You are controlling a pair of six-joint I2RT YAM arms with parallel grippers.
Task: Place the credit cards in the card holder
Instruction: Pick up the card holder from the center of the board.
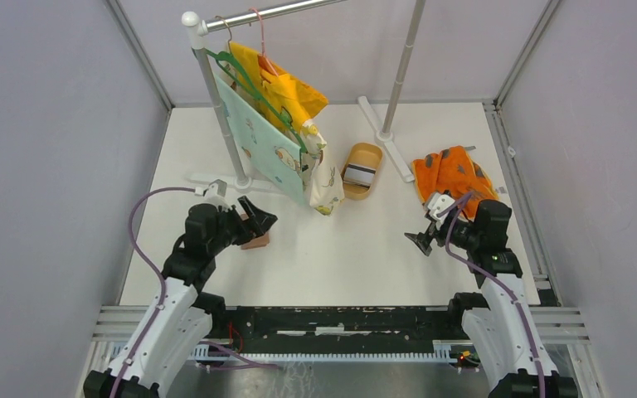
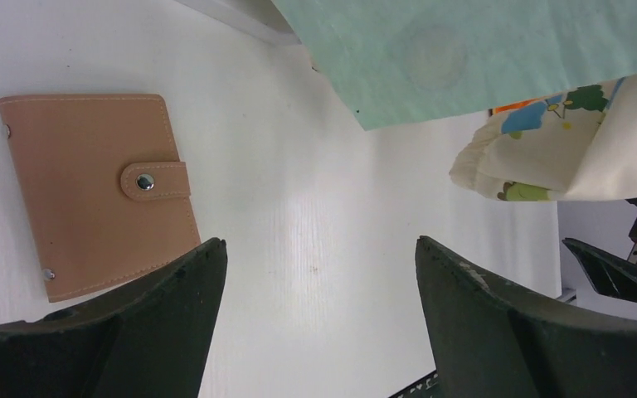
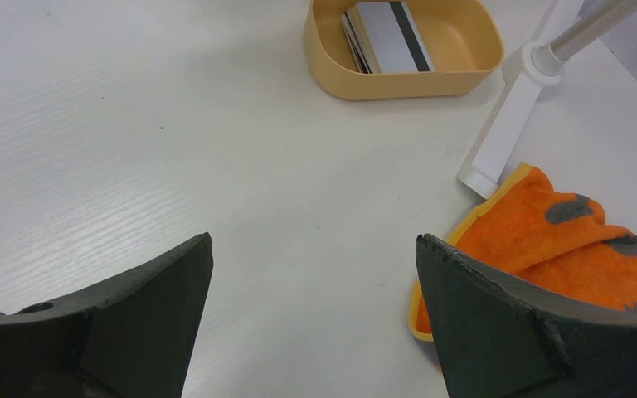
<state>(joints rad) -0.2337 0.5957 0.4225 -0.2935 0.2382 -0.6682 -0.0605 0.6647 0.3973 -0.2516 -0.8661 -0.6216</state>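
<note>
The card holder (image 2: 99, 189) is a closed reddish-brown wallet with a snapped strap tab, lying flat on the table; in the top view (image 1: 256, 241) it shows just under my left gripper. The credit cards (image 3: 386, 35) lie stacked in a tan oval dish (image 3: 332, 58), white and grey with a dark stripe; they also show in the top view (image 1: 359, 175). My left gripper (image 2: 319, 249) is open and empty, just right of the card holder. My right gripper (image 3: 313, 242) is open and empty, above bare table, well short of the dish. In the top view it is at the right (image 1: 422, 240).
An orange patterned cloth (image 1: 452, 174) lies by my right gripper. A clothes rack (image 1: 216, 99) with hanging green, yellow and printed cloths (image 1: 278, 141) stands behind the left arm; its white feet (image 1: 386, 137) rest on the table. Grey walls enclose the table.
</note>
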